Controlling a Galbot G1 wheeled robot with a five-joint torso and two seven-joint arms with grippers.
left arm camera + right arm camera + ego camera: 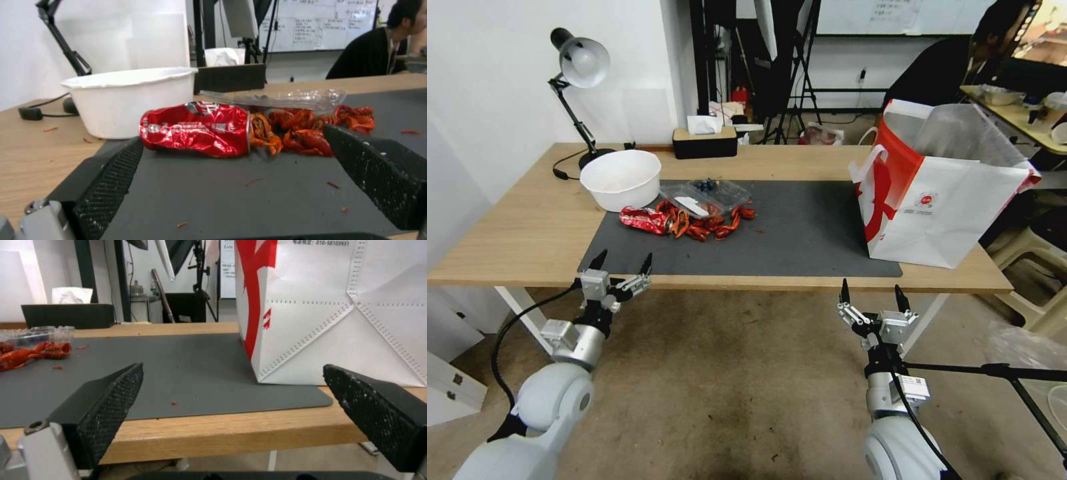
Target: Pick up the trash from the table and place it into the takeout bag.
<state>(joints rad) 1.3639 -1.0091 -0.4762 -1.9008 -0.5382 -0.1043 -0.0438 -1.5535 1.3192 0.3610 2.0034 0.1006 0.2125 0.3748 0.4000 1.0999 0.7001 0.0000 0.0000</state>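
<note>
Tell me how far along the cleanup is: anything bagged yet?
Nothing visibly bagged; the takeout bag's inside is hidden. In hand: nothing. The left pincer and right pincer hang open at the table's near edge. Left to do: the crushed red can, red scraps, clear tray and white bowl all sit by the mat.

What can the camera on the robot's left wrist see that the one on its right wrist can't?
Left wrist view alone: a crushed red can lying against a white bowl, with a lamp's arm behind.

Right wrist view alone: the white and red takeout bag standing on the mat's end.

Both: red scraps, a clear plastic tray, the dark mat, the black tissue box, the wooden table, and each arm's own open hand, left and right.
</note>
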